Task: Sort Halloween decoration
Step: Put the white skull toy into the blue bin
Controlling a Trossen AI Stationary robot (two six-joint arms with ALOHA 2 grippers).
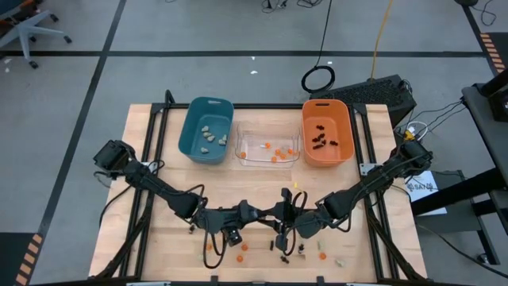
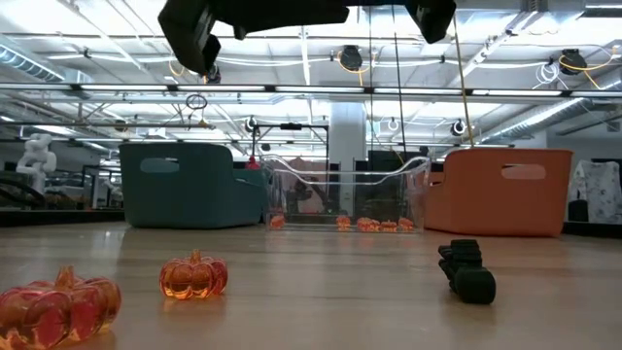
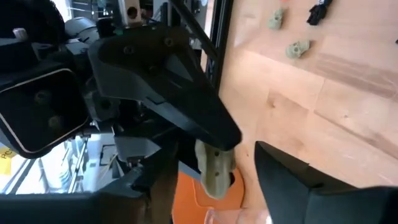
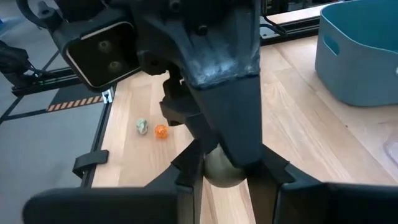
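Hanging above the front middle of the light wooden table, the left gripper and the right gripper are met tip to tip. A pale beige lump-shaped trinket is pinched between the right gripper's dark fingers and is held clear of the tabletop. The left gripper's jaws are spread wide on either side of that trinket, and one broad finger is laid just over it. At the far side of the table three plastic bins are set in a row: a teal bin with pale lumps in it, a clear bin with small orange pieces in it, and an orange bin with black pieces in it. More trinkets are left loose on the wood near the front edge: a few translucent orange pumpkins, a few black spidery pieces, and two pale lumps on the right arm's side. Two of the pumpkins are seen well apart from one of the black pieces.
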